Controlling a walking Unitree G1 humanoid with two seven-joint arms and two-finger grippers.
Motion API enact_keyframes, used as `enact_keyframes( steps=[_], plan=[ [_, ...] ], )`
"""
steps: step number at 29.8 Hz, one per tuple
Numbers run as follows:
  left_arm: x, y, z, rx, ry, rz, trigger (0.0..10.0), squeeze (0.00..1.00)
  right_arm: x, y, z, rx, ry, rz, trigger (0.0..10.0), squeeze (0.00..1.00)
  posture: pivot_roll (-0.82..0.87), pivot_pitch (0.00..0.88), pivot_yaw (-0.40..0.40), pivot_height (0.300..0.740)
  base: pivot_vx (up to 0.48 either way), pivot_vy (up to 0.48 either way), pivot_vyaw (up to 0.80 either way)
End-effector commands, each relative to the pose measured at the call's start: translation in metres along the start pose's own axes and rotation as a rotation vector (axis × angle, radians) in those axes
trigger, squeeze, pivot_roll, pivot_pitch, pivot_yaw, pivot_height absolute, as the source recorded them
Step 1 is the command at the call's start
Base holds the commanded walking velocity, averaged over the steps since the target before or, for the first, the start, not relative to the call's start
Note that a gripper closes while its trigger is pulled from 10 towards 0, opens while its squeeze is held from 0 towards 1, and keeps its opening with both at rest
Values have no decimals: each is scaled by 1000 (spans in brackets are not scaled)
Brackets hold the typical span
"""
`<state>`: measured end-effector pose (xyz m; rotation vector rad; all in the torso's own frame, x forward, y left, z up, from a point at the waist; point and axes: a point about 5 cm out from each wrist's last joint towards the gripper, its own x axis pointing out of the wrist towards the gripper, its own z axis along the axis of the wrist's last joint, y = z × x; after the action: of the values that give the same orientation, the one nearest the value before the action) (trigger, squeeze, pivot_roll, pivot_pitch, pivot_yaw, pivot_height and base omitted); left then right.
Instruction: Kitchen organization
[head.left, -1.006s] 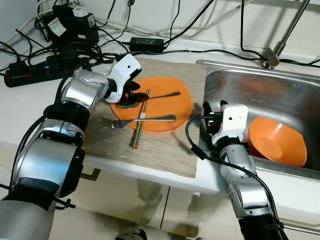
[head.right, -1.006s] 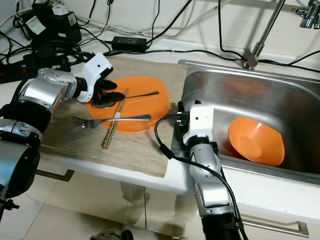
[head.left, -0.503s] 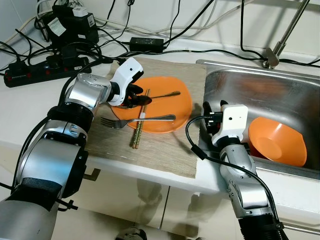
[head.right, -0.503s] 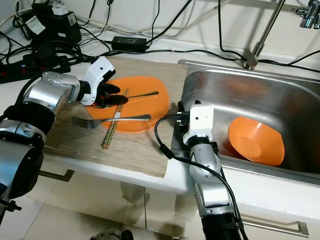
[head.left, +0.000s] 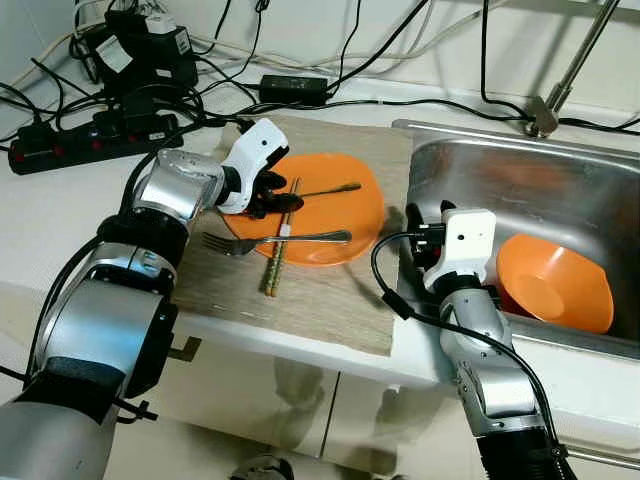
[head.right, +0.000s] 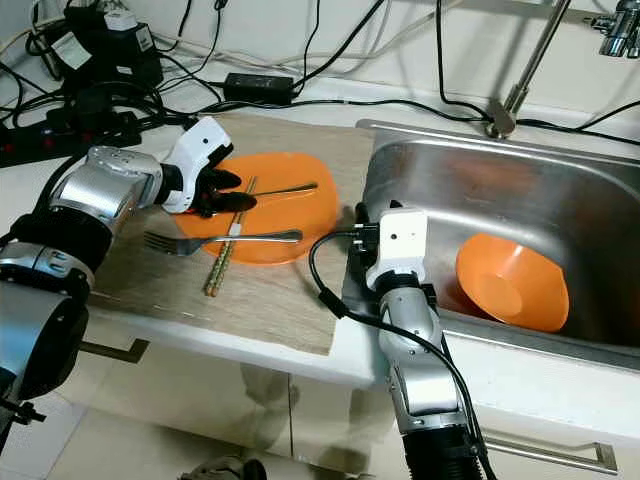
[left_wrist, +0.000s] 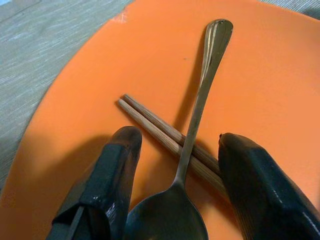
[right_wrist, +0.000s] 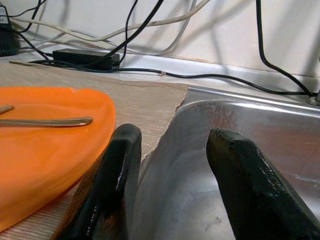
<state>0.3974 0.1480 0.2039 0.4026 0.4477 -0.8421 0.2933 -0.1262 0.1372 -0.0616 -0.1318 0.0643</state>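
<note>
Over the orange plate (left_wrist: 260, 65), parted fingers (left_wrist: 115, 165) seemingly straddle the spoon (left_wrist: 197, 115).

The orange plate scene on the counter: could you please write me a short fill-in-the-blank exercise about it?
1. The left gripper, fingers open, straddles the metal spoon and the wooden ____ crossing beneath it.
2. The round orange plate rests on a wood-grain ____.
3. The orange bowl lies inside the steel ____.
4. The silver fork has its handle on the plate and its ____ off the rim.

Missing words: chopsticks; mat; sink; tines
</note>
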Motion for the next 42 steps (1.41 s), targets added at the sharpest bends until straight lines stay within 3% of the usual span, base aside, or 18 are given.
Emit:
enact_keyframes(
  steps=[1, 9, 25, 30, 31, 32, 33, 42],
  plan=[
    [4, -4, -7, 4, 26, -12, 0, 0, 2, -1, 3, -3, -3, 5, 10000, 0, 34, 4, -8, 740, 0, 0, 0],
    [4, -3, 1, 4, -38, 1, 0, 0, 2, -2, 3, -8, -3, 8, 10000, 0, 32, 0, -13, 740, 0, 0, 0],
    [-10, 8, 26, -10, -159, 52, 0, 0, 1, -3, 2, -11, 4, 10, 10000, 0, 31, 11, -18, 740, 0, 0, 0],
    [-12, 10, 31, 57, -147, 89, 0, 0, 1, -4, 2, -11, 7, 8, 10000, 0, 31, 13, -19, 740, 0, 0, 0],
    [-11, 9, 31, 63, -142, 91, 3137, 0, 1, -4, 2, -11, 7, 7, 10000, 0, 30, 13, -19, 740, 0, 0, 0],
    [-9, 9, 31, 56, -139, 97, 9451, 0, 1, -4, 2, -11, 8, 8, 10000, 0, 31, 15, -20, 740, 0, 0, 0],
    [-8, 7, 31, 59, -133, 89, 10000, 1000, 1, -4, 2, -11, 8, 8, 10000, 0, 31, 15, -20, 740, 0, 0, 0],
    [3, 0, 29, 69, -90, 71, 10000, 1000, 1, -3, 3, -9, 4, 8, 10000, 0, 23, 15, -16, 740, 0, 0, 0]
  ],
)
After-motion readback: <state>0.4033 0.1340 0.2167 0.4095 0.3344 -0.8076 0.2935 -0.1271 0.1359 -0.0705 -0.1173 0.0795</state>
